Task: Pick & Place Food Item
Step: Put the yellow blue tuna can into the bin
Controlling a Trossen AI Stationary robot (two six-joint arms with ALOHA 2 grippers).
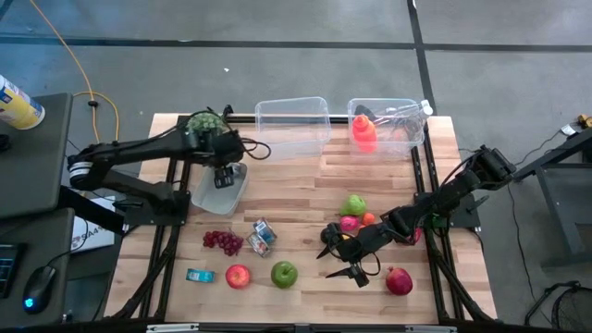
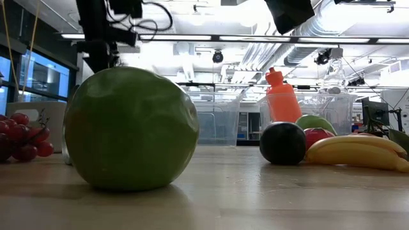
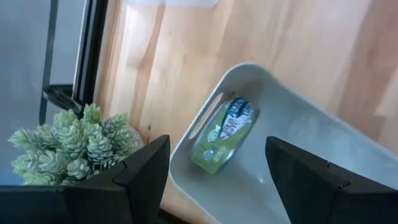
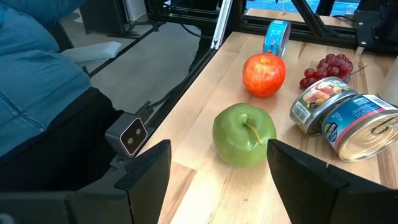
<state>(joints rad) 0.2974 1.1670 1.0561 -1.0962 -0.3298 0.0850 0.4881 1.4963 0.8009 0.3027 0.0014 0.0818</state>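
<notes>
The pale wooden slatted table (image 1: 296, 190) stood on grey concrete floor (image 1: 277, 65). The left gripper (image 3: 217, 177) hovered, jaws spread, above a green can (image 3: 226, 132) lying in the grey tray (image 3: 292, 124); the right gripper (image 4: 217, 177), spread too, faced a green apple (image 4: 244, 135).

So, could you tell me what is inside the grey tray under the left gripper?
The grey tray holds one green-labelled can lying on its side; the open left gripper hovers above it. The gripper's fingers cover parts of the tray.

a green apple (image 4: 244, 135) and a red apple (image 4: 264, 74) sit on the pale wood counter (image 4: 205, 186), beside dark red grapes (image 4: 326, 70), blue-labelled cans (image 4: 357, 127), a yellow banana (image 2: 354, 154), an orange bottle (image 1: 363, 132) and a green-labelled can (image 3: 226, 134) in a white tray (image 3: 298, 180).
</notes>
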